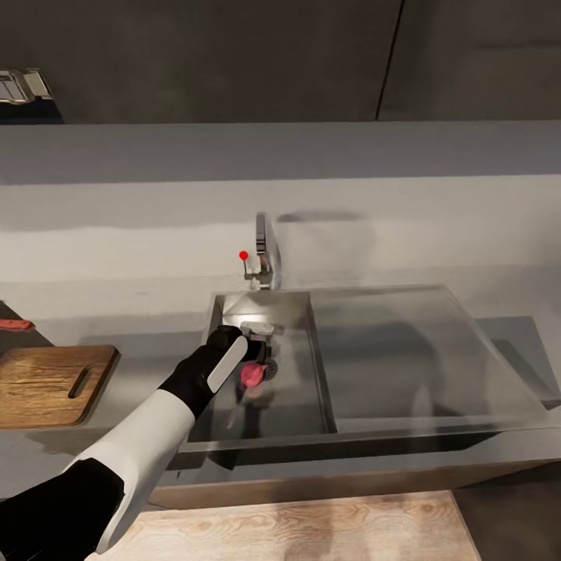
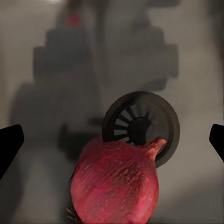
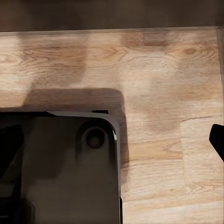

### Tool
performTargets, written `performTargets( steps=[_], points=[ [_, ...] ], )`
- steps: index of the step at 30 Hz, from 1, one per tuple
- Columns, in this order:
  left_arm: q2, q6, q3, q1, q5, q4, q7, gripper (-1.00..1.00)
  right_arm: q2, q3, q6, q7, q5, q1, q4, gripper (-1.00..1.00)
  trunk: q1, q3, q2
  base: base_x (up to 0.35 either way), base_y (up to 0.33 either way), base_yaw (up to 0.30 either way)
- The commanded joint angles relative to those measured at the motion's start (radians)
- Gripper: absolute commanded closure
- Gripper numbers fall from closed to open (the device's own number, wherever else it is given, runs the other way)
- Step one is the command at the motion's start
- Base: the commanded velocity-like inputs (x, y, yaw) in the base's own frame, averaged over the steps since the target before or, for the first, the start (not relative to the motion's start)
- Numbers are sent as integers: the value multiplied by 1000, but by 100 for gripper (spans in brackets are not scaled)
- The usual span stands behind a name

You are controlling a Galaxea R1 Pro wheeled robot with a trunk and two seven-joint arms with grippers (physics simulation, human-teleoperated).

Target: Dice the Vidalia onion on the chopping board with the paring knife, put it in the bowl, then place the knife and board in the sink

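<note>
— Onion (image 2: 114, 182) count? 
— One, red, lying in the sink (image 1: 312, 366) just beside the round drain (image 2: 141, 127). 
— Left gripper (image 2: 112, 142)? 
— Spread wide, a dark fingertip (image 2: 10, 144) on either side, not touching the onion. 
— Other things? 
— One board (image 1: 51, 386) on the countertop (image 1: 148, 343), cut off at the edge; a red knife handle (image 1: 15, 324) behind it, blade hidden. 
— Right gripper (image 3: 112, 140)? 
— Wide, over wood floor (image 3: 163, 79).

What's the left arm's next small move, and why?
Probably lower a little further, then close. The left gripper is open, its fingers wide either side of the onion, which lies on the sink floor beside the drain, not yet between them.
</note>
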Motion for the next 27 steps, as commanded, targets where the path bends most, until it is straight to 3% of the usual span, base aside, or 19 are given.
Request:
performTargets(
  steps=[1, 27],
  points=[
    [0, 2, -3, -1, 11, 1, 10, -100, 0, -3, -2, -8, 11, -1, 0, -100, 0, -2, -2, 0, 0, 0],
    [-1, 2, -4, 21, 13, 8, 20, -100, 0, -3, 2, -8, 11, -1, 0, -100, 0, -33, -2, 0, 0, 0]
  ],
)
